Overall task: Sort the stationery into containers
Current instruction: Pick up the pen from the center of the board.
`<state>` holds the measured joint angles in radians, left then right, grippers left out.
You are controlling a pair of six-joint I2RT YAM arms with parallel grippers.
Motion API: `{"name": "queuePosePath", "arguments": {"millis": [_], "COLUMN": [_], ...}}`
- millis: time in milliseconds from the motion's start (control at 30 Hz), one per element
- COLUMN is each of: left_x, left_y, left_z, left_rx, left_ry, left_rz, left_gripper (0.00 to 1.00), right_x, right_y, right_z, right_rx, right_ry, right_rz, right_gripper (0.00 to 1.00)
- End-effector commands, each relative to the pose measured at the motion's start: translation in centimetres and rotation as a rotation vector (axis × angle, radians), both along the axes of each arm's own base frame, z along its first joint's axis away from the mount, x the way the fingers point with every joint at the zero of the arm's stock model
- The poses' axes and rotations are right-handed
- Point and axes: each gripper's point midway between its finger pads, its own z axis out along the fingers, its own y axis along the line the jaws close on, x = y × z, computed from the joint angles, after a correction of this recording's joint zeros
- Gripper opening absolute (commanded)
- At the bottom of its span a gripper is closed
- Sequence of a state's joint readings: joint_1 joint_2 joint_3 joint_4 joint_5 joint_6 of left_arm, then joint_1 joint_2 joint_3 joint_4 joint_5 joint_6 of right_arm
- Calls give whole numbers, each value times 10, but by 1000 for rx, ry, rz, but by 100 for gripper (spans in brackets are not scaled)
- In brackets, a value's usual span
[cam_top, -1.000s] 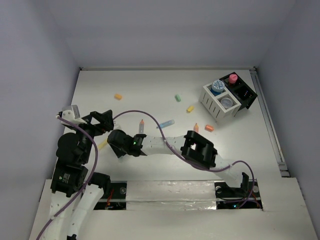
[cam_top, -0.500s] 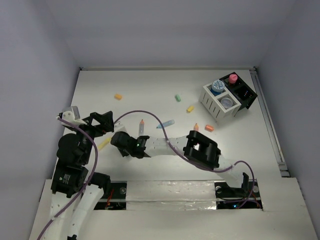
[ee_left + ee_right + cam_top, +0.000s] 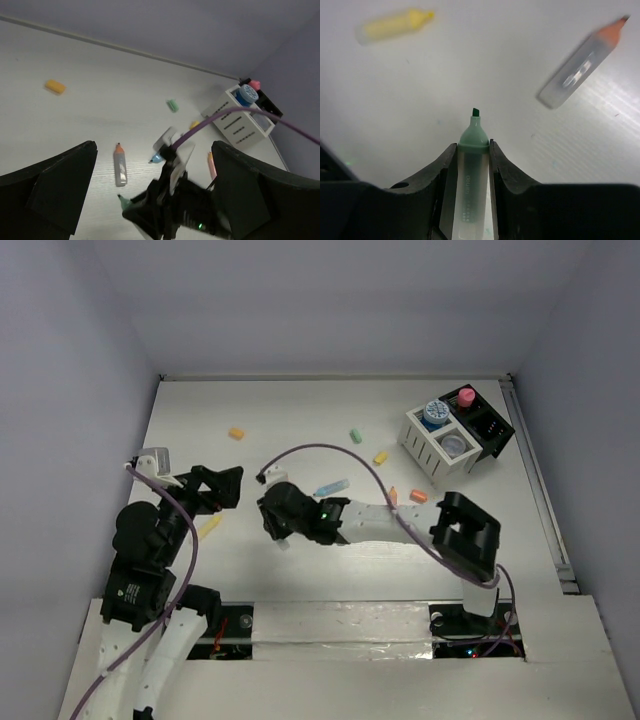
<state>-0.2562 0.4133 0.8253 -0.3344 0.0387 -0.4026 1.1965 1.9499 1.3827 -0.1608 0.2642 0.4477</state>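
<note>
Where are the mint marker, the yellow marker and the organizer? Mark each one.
mint marker [image 3: 473,140]: right wrist view, on its mint neck below the tip.
yellow marker [image 3: 390,26]: right wrist view, mid-barrel.
organizer [image 3: 420,448]: top view, on its white slatted wall.

Right fingers [image 3: 446,167], gripping mint highlighter [image 3: 471,170], moved right; left fingers [image 3: 55,192] edged right too.

Matte white tabletop surface [image 3: 300,410] boxed in by pale lavender walls [image 3: 330,300].
It spreads beneath both jaws; a shiny silver tape strip [image 3: 340,618] runs on their near side, a grey metal rail [image 3: 540,490] to their right.
</note>
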Motion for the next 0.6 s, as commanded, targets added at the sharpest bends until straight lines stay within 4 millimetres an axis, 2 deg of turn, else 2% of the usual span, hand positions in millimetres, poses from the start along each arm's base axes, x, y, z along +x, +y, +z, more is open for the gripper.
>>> {"name": "queuePosePath", "arguments": {"millis": [0,33,67,100,167,200,233,267,300,333,500,567], "left_x": [-10,-11,-12,-12,-11,-11,-10,-9,-8,-9,-2,1], "left_y": [-25,-28,-34,-48,-61,-68,-69,-71,-72,-74,-83,-87], "left_z": [3,2,-1,-24,-37,-55,-61,-61,-69,-69,-70,-67], "left_rx": [-67,-83,-123,-141,-188,-219,-229,-245,-257,-283,-322,-343], "left_ry": [-11,-21,-12,40,69,125,139,129,144,143,132,118], "left_rz": [-139,-157,-182,-255,-317,-344,-347,-351,-357,-364,-407,-426], "left_gripper": [99,96,93,90,85,82,78,77,76,75,70,64], "right_x": [33,39,53,56,64,70,72,79,78,83,78,76], "right_y": [3,-1,-7,-14,-20,-24,-25,-30,-28,-31,-25,-23], "right_z": [100,106,120,130,142,151,156,161,166,170,191,193], "right_rx": [270,291,336,360,380,387,383,389,402,415,485,500], "right_ry": [-100,-101,-123,-131,-152,-169,-188,-195,-200,-203,-212,-209], "right_rz": [-33,-37,-60,-64,-73,-86,-89,-100,-94,-99,-67,-58], "right_gripper": [10,10,10,10,10,11,11,11,11,11,11,11]}}
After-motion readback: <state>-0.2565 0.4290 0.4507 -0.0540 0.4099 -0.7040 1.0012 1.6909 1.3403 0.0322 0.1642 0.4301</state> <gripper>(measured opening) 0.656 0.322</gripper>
